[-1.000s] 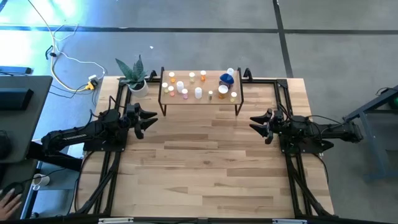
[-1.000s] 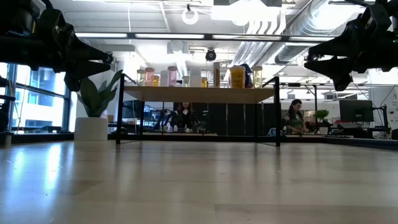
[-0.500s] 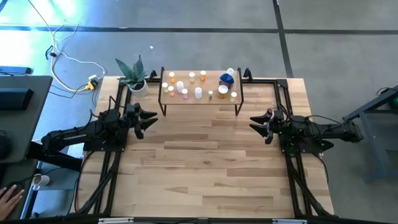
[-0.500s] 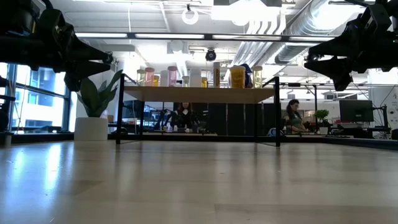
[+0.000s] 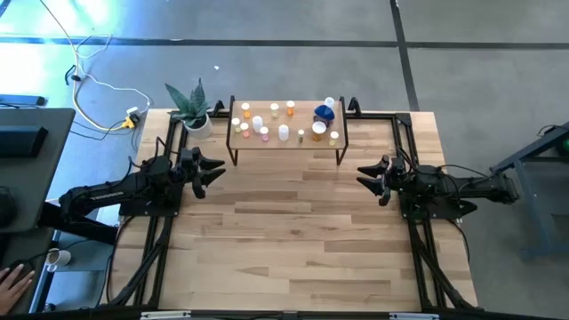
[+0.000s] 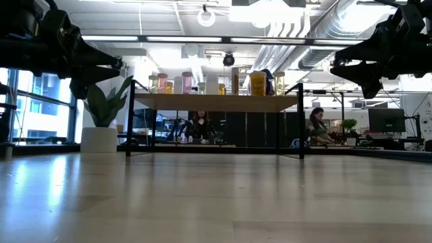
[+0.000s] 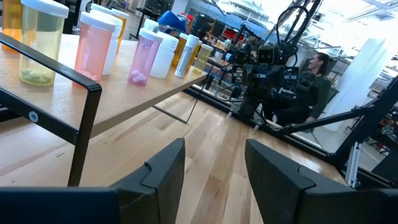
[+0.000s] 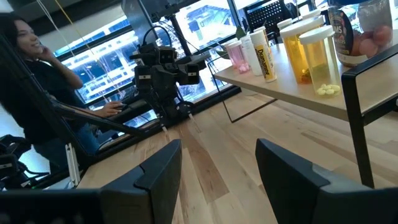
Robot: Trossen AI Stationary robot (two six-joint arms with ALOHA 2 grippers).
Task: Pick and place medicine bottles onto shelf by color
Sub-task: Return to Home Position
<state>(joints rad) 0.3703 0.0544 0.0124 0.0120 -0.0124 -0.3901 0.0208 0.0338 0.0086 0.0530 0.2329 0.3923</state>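
The shelf (image 5: pixel 286 135), a small light-wood board on thin black legs, stands at the table's far side. Several medicine bottles (image 5: pixel 283 132) stand upright on its top: pink (image 7: pixel 93 46), yellow-green (image 7: pixel 38 40), white (image 7: pixel 165 55), orange (image 8: pixel 297 51) and a larger blue one (image 5: pixel 324 114). My left gripper (image 5: pixel 213 169) hovers open near the table's left edge, level with the shelf's left end. My right gripper (image 5: pixel 366 175) hovers open near the right edge, pointing toward the table's middle. Both hold nothing.
A potted green plant (image 5: pixel 191 107) stands left of the shelf at the far left corner. Black frame rails (image 5: pixel 160 240) run along both table sides. Bare tabletop (image 5: pixel 284 231) spreads between the arms and the near edge. A person's hand (image 5: pixel 11 283) shows off the table, lower left.
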